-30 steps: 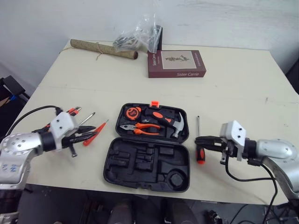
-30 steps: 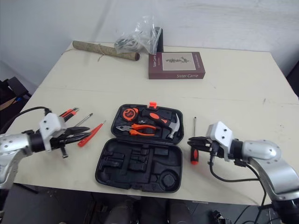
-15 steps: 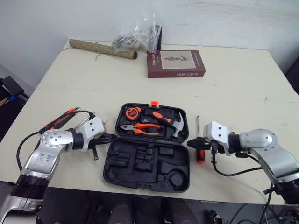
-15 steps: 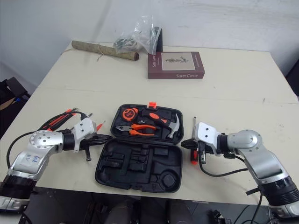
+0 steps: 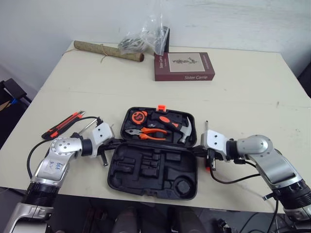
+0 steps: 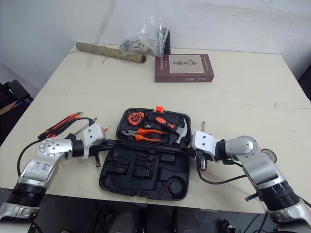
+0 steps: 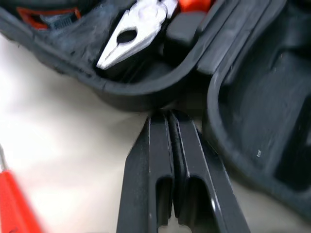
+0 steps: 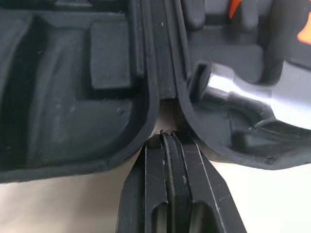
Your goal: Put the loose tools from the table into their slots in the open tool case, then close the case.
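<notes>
I see both pairs of jaws pressed together: left gripper (image 7: 170, 116) at the left end of the hinge of the open tool case (image 5: 146, 171), right gripper (image 8: 167, 137) at the right end; a knife (image 5: 60, 125) lies loose, left of the case

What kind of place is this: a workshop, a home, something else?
Probably a plain indoor test room rather than a workshop: a cream table against a bare white wall, holding a book, a plastic bag and an open tool case.
</notes>
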Robot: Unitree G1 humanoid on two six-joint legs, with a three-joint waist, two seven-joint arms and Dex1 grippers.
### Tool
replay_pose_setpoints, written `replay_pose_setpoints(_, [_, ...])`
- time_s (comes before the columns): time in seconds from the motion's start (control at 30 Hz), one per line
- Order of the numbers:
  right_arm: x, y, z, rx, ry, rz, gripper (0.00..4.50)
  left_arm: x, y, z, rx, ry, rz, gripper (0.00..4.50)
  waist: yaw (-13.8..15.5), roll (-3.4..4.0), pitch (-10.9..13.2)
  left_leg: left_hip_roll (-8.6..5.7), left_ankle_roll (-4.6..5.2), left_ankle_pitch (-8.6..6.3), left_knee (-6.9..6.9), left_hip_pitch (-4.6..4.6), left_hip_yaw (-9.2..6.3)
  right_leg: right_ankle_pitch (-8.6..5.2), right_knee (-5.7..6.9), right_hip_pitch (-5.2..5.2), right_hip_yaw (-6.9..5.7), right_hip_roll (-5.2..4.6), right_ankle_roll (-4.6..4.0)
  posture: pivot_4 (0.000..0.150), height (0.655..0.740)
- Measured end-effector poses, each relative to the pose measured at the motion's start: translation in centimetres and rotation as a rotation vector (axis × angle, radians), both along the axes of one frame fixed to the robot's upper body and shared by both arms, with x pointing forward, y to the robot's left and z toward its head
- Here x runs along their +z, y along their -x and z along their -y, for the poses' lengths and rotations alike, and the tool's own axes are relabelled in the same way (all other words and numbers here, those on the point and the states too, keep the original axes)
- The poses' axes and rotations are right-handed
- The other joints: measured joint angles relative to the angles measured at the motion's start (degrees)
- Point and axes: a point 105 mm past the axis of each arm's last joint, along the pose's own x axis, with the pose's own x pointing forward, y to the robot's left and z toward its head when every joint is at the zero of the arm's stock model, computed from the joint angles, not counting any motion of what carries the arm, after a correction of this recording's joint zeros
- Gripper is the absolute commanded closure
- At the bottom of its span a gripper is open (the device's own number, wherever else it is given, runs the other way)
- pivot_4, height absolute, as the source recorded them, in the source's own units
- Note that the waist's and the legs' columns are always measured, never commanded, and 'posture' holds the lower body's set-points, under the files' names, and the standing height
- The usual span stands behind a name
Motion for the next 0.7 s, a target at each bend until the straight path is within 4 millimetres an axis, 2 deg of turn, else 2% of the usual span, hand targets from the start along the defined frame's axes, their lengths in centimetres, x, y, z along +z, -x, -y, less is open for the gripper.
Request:
replay_pose_setpoints(0.27, [0.2,-1.7,0.1,-0.008,0.012,0.043,4.50,-0.1,-0.5,0.0,0.066,0.047,0.001,4.46,0.0,0.00,0.0,0.01,0.00,0.00,0.03,0.00,-0.02,0.00,0.04,0.00,-0.02,0.01,0.00,0.150,0.7400])
replay_pose_setpoints(0.5, [0.2,-1.3,-0.1,0.042,0.007,0.018,4.50,0.1,-0.4,-0.7,0.081,0.045,0.003,4.46,-0.1,0.00,0.0,0.03,0.00,0.00,-0.01,0.01,-0.03,0.00,0.03,0.00,-0.04,0.01,0.00,0.150,0.7400])
replay_pose_setpoints(0.57, [0.8,-1.2,0.1,0.052,-0.018,0.039,4.50,0.3,0.2,-1.5,0.083,0.041,0.000,4.46,-0.4,0.02,0.0,0.05,-0.01,0.00,-0.05,0.00,-0.01,0.00,0.03,-0.03,-0.02,0.02,0.00,0.150,0.7400])
replay_pose_setpoints(0.67, [3.8,-0.7,1.8,0.060,-0.094,0.076,4.50,2.4,1.7,-3.1,0.071,0.049,0.045,4.46,-0.2,0.05,0.1,0.08,-0.02,-0.01,-0.08,-0.03,-0.04,0.00,-0.04,-0.04,-0.05,0.02,0.00,0.150,0.7400])
replay_pose_setpoints(0.7, [5.3,-0.1,2.8,0.069,-0.115,0.103,4.50,3.5,2.4,-4.3,0.086,0.045,0.071,4.46,-0.2,0.05,0.1,0.08,-0.02,-0.02,-0.10,-0.02,-0.08,0.00,-0.07,-0.01,-0.07,0.02,0.00,0.150,0.7400])
